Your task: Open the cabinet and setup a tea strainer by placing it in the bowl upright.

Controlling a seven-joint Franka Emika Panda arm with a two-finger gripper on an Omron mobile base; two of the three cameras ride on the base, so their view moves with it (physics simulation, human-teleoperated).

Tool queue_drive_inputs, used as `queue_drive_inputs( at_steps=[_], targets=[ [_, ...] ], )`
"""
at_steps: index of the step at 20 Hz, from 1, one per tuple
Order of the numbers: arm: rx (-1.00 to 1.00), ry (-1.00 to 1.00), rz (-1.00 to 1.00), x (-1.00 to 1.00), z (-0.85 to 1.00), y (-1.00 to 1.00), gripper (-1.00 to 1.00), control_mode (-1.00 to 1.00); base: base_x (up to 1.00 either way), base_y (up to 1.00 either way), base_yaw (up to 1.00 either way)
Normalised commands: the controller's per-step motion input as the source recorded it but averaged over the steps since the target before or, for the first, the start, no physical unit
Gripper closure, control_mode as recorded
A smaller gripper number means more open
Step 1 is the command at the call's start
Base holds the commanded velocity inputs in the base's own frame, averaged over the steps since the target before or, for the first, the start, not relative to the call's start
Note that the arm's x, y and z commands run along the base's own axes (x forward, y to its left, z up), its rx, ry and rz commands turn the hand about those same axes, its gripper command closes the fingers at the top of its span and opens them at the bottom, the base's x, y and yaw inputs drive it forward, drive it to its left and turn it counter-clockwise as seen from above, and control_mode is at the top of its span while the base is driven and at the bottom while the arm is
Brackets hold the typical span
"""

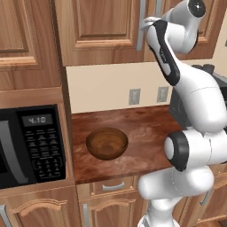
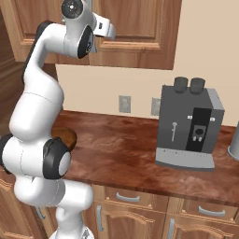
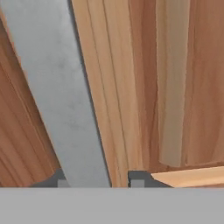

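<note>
Nearest you, the bowl [image 1: 107, 142] is sitting on the wooden counter [image 1: 146, 128], just right of the microwave [image 1: 31, 146] and ready to receive the tea strainer, which must be behind the closed doors. From the right base camera, a coffee machine [image 2: 189, 127] is standing farther along the counter, well apart from the bowl.

Above that, the arm is reaching up to the cabinet [image 1: 102, 26]. In the hand camera, the gripper [image 3: 97, 180] is straddling the grey bar handle [image 3: 61, 96], one fingertip showing on each side of it. The jaws are standing narrow around the bar; whether they are pressing on it yet, you cannot tell.

So you are working on the first step, opening the cabinet. The doors are looking closed. Next, you will likely need a firm pinch on the handle, then a pull outward along the door's arc, keeping the wrist turning with the hinge.
</note>
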Motion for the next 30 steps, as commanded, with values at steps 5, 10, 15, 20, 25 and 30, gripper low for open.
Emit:
queue_drive_inputs(
  at_steps=[5,10,15,20,25,30],
  targets=[
    [-0.1,0.0,0.0,0.18,-0.29,0.0,1.0,-1.0,0.0,0.0,0.0],
    [-0.01,0.0,0.02,0.12,-0.07,0.0,1.0,-1.0,0.0,0.0,0.0],
    [0.0,-0.03,0.03,0.01,0.0,-0.09,1.0,-1.0,0.0,0.0,0.0],
    [0.0,-0.09,0.04,-0.21,0.11,-0.28,1.0,-1.0,0.0,0.0,0.0],
    [0.0,-0.05,0.08,-0.57,0.28,-0.37,1.0,-1.0,0.0,0.0,0.0],
    [0.01,-0.05,0.08,-0.77,0.32,-0.49,1.0,-1.0,0.0,0.0,0.0]
  ],
)
